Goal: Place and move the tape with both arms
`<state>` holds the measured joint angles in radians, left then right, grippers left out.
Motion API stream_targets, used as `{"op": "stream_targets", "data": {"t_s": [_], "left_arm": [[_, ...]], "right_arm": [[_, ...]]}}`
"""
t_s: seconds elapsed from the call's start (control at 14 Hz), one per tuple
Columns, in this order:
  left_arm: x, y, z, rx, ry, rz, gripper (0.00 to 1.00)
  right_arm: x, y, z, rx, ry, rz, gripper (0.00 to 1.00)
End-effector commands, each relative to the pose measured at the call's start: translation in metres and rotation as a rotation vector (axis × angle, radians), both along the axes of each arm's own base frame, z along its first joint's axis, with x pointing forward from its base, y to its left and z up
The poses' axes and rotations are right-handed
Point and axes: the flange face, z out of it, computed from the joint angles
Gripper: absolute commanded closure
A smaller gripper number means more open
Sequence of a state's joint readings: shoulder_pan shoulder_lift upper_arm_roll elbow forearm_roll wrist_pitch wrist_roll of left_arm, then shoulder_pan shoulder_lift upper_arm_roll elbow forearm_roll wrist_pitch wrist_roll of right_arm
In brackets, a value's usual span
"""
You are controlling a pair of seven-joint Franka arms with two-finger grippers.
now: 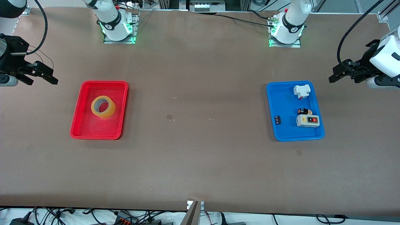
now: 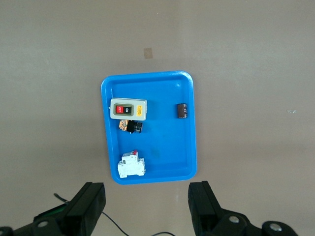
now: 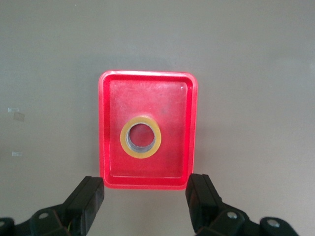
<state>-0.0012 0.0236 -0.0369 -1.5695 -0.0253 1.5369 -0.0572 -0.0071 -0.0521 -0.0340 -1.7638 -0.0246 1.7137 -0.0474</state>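
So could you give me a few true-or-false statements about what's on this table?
1. The translucent yellow-amber tape roll lies flat in the red plastic tray. True.
2. The left pincer grips the tape. False: it hangs open and holds nothing, off the blue plastic tray toward the left arm's end of the table.
3. The grey switch box with red and black buttons sits in the blue tray. True.
4. The right pincer is shut. False: it is open, over bare table.
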Motion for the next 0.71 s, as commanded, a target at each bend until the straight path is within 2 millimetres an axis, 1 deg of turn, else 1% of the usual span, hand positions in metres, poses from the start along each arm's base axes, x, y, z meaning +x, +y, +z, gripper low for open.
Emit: {"op": "stream_targets", "data": {"t_s": [0.0,0.29,0.5,0.64], "left_arm": [[-0.0002,0.0001,0.0002,0.025,-0.005,-0.010,0.00],[-0.0009,0.0006,0.0014,0.037,-0.009,-0.015,0.00],[-0.0010,-0.0019,0.0013,0.037,-0.009,-0.020,0.00],[-0.0012,-0.0021,0.0025,0.035,-0.009,-0.020,0.00]], "right_arm": [[-0.0106,0.0024,0.0083,0.016,0.006,0.011,0.00],[-0.0111,0.0010,0.0079,0.010,0.011,0.014,0.00],[-0.0141,-0.0009,0.0135,0.007,0.002,0.011,0.00],[-0.0140,-0.0001,0.0135,0.007,0.002,0.012,0.00]]}}
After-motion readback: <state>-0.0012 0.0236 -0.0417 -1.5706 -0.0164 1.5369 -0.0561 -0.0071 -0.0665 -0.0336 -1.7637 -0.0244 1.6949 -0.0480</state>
